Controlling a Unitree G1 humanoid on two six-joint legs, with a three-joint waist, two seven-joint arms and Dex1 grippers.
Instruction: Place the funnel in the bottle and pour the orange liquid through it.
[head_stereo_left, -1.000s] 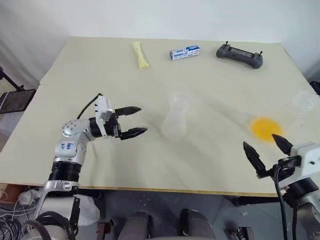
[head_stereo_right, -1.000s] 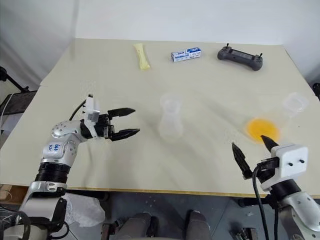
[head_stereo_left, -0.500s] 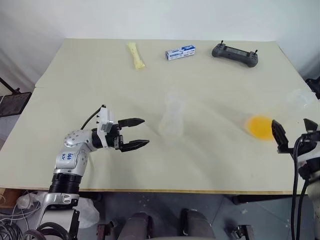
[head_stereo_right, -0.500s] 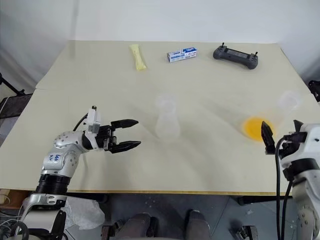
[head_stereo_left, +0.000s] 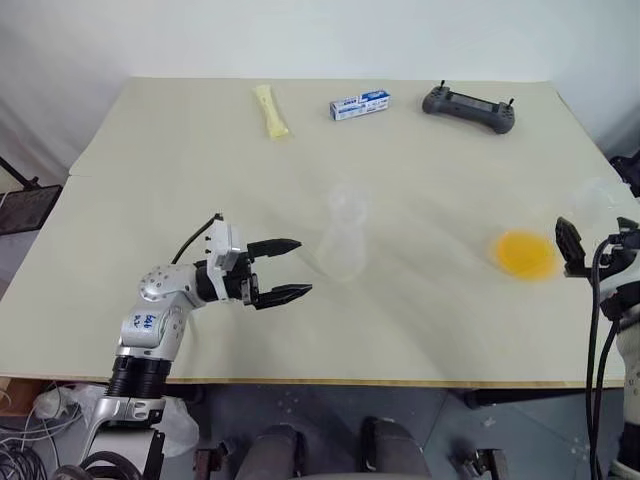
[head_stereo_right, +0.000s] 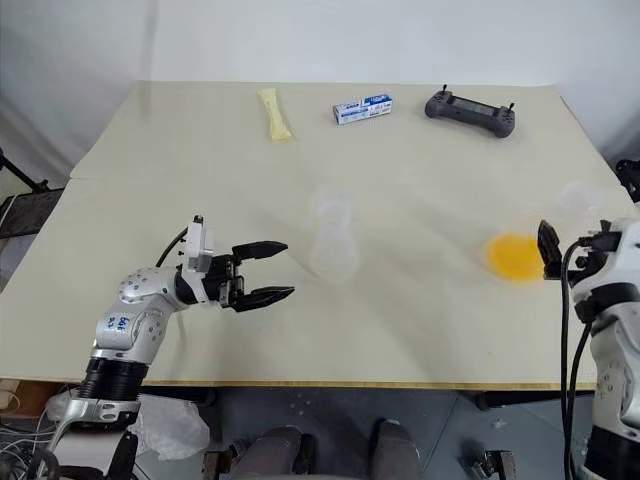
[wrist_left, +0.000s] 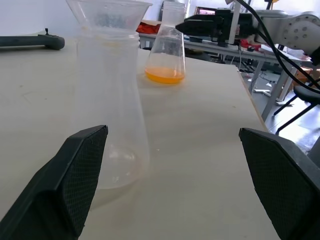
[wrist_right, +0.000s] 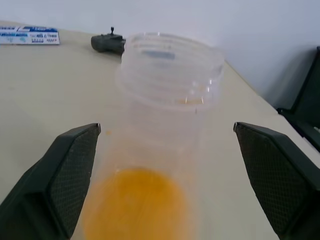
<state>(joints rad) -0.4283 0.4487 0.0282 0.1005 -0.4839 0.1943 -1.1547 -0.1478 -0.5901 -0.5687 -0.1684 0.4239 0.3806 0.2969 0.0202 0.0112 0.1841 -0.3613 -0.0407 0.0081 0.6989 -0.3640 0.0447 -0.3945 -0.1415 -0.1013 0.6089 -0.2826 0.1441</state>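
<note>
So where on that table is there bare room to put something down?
Bare: the stretch between the empty flask and the flask of orange liquid, and the near left corner. Crowded: the far edge, with yellow packet, small box and controller.

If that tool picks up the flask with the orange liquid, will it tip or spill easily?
Probably not easily. The flask has a wide base and narrow neck, so it likely stands steady. The orange liquid only covers the bottom, so it seems light, with sloshing unlikely to reach the rim. Its clear, smooth wall may be slippery for the right tool.
</note>
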